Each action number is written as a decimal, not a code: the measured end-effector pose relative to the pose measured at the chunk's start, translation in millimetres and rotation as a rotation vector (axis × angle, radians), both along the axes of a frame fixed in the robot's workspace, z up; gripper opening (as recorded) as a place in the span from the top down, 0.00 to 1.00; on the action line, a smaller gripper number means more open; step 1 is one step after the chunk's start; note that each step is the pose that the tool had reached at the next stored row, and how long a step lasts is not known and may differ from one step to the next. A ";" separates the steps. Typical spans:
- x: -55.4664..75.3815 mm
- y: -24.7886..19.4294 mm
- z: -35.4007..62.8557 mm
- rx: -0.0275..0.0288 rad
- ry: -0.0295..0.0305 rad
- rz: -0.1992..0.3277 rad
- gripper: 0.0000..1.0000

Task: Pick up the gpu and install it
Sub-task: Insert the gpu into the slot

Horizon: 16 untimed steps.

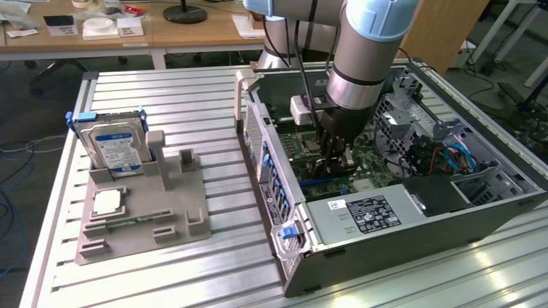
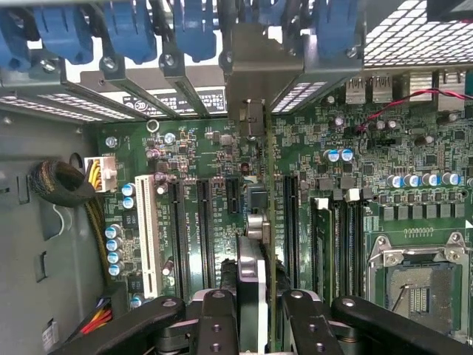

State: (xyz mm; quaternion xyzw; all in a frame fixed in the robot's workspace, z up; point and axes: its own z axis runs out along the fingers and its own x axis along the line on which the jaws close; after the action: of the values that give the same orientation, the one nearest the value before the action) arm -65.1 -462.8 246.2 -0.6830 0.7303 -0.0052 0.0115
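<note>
My gripper (image 1: 335, 162) reaches down inside the open computer case (image 1: 283, 192), just above the green motherboard (image 1: 364, 170). In the wrist view the gripper (image 2: 255, 307) is shut on the gpu (image 2: 251, 270), a thin dark card seen edge-on between the two black fingers (image 2: 214, 318). The card stands upright over the black expansion slots (image 2: 205, 229) of the motherboard (image 2: 355, 133). Its metal bracket (image 2: 251, 81) reaches the row of rear slot openings with blue latches (image 2: 196, 29). I cannot tell whether the card's edge touches a slot.
A grey parts holder (image 1: 171, 218) on the slatted table holds a silver hard drive (image 1: 115, 144) and a processor chip (image 1: 107, 202). Inside the case are the power supply (image 1: 368, 215), a drive cage (image 1: 411, 128), a white slot (image 2: 145, 229), memory slots (image 2: 347, 237) and the processor socket (image 2: 414, 288).
</note>
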 end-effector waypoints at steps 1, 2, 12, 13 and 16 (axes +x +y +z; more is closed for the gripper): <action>0.0 0.0 0.0 -0.0001 0.0000 0.000 0.72; 0.0 0.0 0.0 -0.0001 0.0000 0.000 0.72; -1.1 2.4 -0.4 0.0002 -0.0001 0.000 0.72; -2.0 2.4 -0.7 0.0001 -0.0001 0.000 0.72; -2.5 2.4 -3.4 0.0002 -0.0001 0.000 0.72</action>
State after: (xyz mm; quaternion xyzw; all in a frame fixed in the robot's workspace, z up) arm -67.6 -460.4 242.7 -0.6830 0.7303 -0.0052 0.0116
